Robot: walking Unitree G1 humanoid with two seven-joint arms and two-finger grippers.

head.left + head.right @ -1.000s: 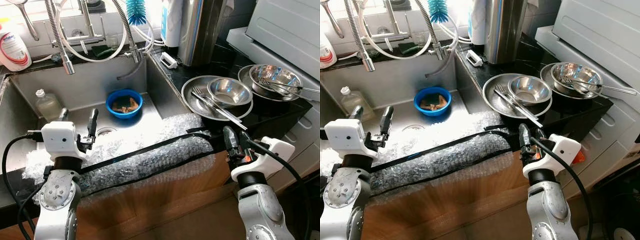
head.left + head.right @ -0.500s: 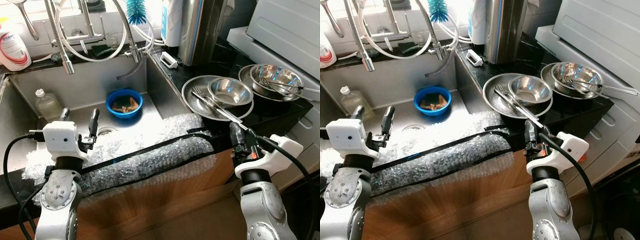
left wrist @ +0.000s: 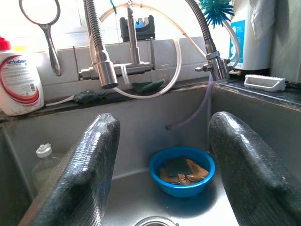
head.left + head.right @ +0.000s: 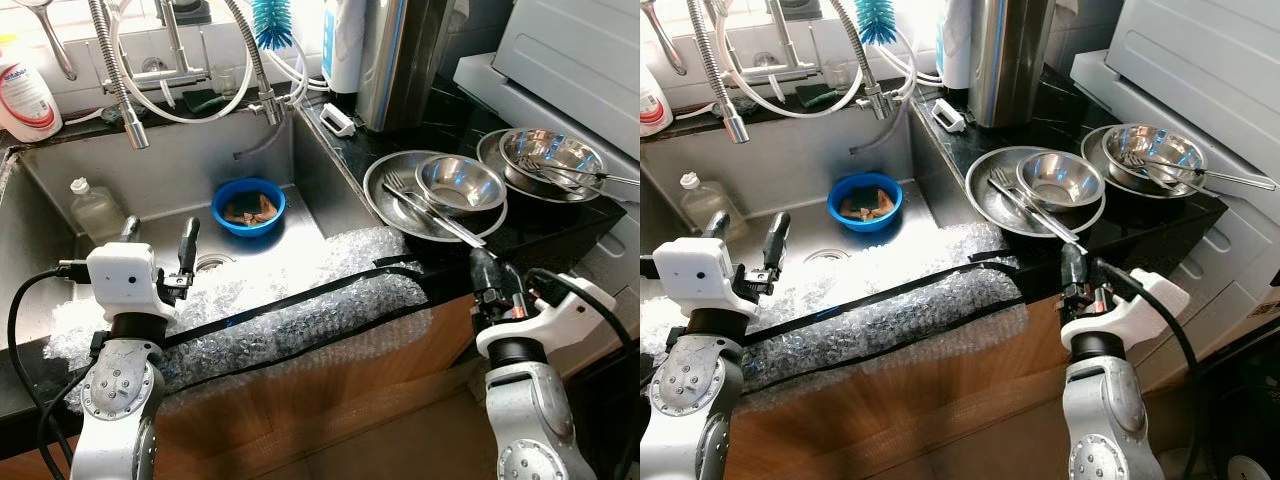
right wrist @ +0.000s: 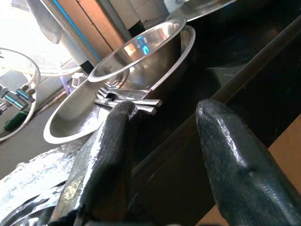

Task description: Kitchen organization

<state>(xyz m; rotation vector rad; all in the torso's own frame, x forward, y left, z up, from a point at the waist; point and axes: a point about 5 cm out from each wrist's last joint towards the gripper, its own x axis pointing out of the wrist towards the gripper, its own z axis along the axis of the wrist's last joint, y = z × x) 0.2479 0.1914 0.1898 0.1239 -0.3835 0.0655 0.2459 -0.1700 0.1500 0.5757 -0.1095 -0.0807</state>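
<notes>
Steel cutlery (image 5: 129, 100) lies just beyond the right gripper (image 5: 162, 155), whose fingers stand wide and empty below the counter edge (image 5: 235, 84). The handles overhang the wide plate (image 5: 70, 123) beside the small bowl (image 5: 141, 56). A careless rise could clip that edge or knock the handles and slide the pile off. The left gripper (image 3: 162, 160), also wide and empty, hovers over the sink, facing the blue bowl (image 3: 182, 170).

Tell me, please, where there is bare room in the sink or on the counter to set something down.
Bare sink floor lies between the plastic bottle and the blue bowl. The black counter is crowded: a steel plate with a bowl and cutlery, then more bowls.
</notes>
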